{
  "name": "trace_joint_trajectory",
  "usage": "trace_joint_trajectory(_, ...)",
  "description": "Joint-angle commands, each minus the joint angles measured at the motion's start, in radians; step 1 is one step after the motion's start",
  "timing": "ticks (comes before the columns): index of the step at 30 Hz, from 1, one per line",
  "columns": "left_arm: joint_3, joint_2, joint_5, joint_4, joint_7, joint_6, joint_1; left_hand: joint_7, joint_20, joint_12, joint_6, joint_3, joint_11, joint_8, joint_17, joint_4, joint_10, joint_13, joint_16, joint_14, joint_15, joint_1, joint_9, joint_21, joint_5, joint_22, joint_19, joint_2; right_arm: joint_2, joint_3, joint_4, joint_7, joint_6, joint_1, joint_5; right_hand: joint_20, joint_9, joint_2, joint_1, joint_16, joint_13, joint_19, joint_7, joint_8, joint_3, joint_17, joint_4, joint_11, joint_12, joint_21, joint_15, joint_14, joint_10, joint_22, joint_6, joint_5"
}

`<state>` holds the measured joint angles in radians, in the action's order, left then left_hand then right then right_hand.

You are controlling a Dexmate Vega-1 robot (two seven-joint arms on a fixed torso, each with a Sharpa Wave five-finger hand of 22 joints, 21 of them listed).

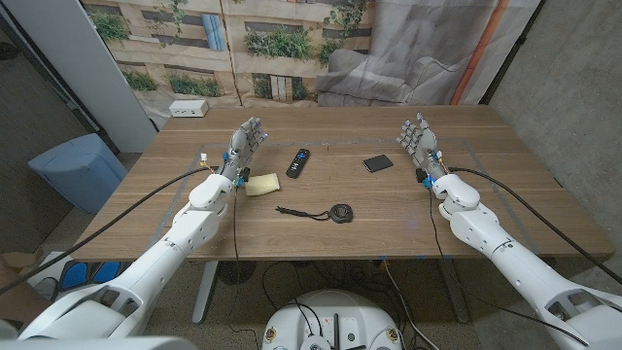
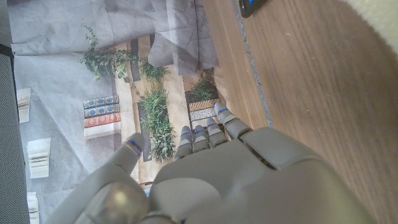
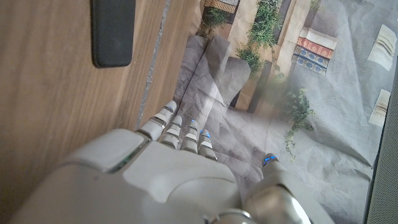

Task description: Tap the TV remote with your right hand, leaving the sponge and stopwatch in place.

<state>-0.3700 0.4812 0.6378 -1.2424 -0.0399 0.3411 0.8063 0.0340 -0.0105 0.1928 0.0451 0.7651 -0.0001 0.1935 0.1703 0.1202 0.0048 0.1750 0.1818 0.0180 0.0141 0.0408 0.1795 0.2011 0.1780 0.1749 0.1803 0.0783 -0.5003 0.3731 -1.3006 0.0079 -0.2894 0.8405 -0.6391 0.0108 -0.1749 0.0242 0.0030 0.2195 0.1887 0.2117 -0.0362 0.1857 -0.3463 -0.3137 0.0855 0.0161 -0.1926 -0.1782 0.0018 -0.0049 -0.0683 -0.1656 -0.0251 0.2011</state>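
The black TV remote (image 1: 298, 162) lies on the wooden table (image 1: 389, 219), near its middle; its tip (image 2: 252, 6) also shows in the left wrist view. A yellow sponge (image 1: 262, 185) lies to its front left, blurred (image 2: 379, 18) in the left wrist view. The round black stopwatch (image 1: 340, 212) with its cord sits nearer the front edge. My right hand (image 1: 420, 141) (image 3: 174, 180) stands raised at the right, well apart from the remote, fingers apart and holding nothing. My left hand (image 1: 243, 146) (image 2: 217, 180) stands raised just behind the sponge, also holding nothing.
A flat black rectangular object (image 1: 378, 163) (image 3: 112, 31) lies between the remote and my right hand. A white power strip (image 1: 188, 109) sits at the far left corner. A blue bin (image 1: 78, 170) stands left of the table. A printed backdrop hangs behind.
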Motion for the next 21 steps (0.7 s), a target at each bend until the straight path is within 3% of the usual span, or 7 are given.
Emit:
trace_joint_trajectory(1, 0.000, -0.016, -0.025, 0.005, 0.037, 0.032, -0.006, 0.001, 0.001, 0.006, 0.008, 0.011, 0.002, 0.004, 0.002, 0.002, 0.002, 0.004, 0.003, 0.006, 0.001, 0.002, 0.002, 0.005, 0.004, 0.002, 0.008, 0.105, -0.003, 0.017, 0.030, 0.010, 0.008, -0.029, 0.022, -0.002, -0.004, 0.010, 0.004, 0.003, 0.005, 0.004, -0.007, 0.005, -0.004, -0.003, -0.001, -0.002, -0.005, -0.005, 0.007, 0.001, -0.009, -0.003, -0.004, 0.006)
trace_joint_trajectory(8, -0.006, -0.011, -0.051, -0.039, 0.082, 0.015, 0.007, 0.001, 0.000, 0.006, 0.007, 0.013, 0.003, 0.003, 0.002, 0.003, 0.003, 0.004, 0.002, 0.006, 0.001, 0.002, 0.002, 0.005, 0.004, 0.003, 0.009, 0.105, -0.041, 0.030, -0.002, 0.025, 0.070, -0.036, 0.032, -0.003, -0.004, 0.011, 0.005, 0.003, 0.004, 0.000, -0.008, 0.005, -0.002, -0.002, -0.002, -0.002, -0.005, -0.005, 0.005, 0.001, -0.009, -0.003, -0.005, 0.006)
trace_joint_trajectory(21, -0.012, -0.003, -0.075, -0.123, 0.151, -0.031, 0.040, 0.000, 0.000, 0.004, 0.009, 0.016, 0.002, 0.002, 0.002, 0.002, 0.003, 0.004, 0.001, 0.007, 0.001, 0.004, 0.003, 0.005, 0.004, 0.003, 0.009, 0.105, -0.093, 0.083, -0.006, 0.064, 0.162, -0.108, 0.102, -0.005, -0.004, 0.013, 0.008, 0.002, 0.004, -0.006, -0.014, 0.004, 0.002, 0.002, -0.003, -0.002, -0.005, -0.005, 0.000, 0.001, -0.010, -0.003, -0.005, 0.007)
